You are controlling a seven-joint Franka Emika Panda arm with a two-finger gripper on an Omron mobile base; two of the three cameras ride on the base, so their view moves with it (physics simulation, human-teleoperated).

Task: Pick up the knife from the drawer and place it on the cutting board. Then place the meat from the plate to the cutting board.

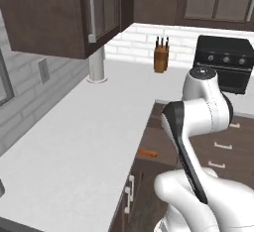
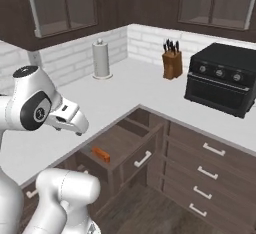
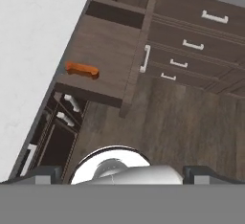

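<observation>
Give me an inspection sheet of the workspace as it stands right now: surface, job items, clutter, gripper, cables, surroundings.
Surface: white L-shaped counter, bare at the near end.
Job's things: drawer pulled open; orange knife handle lies inside near the counter side, blade not made out. Cutting board, meat, plate: nothing seen.
Clutter: knife block, paper towel roll, black toaster oven, all at the back.
Gripper: fingertips at the hand view's bottom, high above the drawer, holding nothing; wide open.
Cables: nothing seen.
Surroundings: dark cabinets, closed drawers, white brick wall.

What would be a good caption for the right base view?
Open drawer holding the orange-handled knife, below a white counter with a knife block.
</observation>
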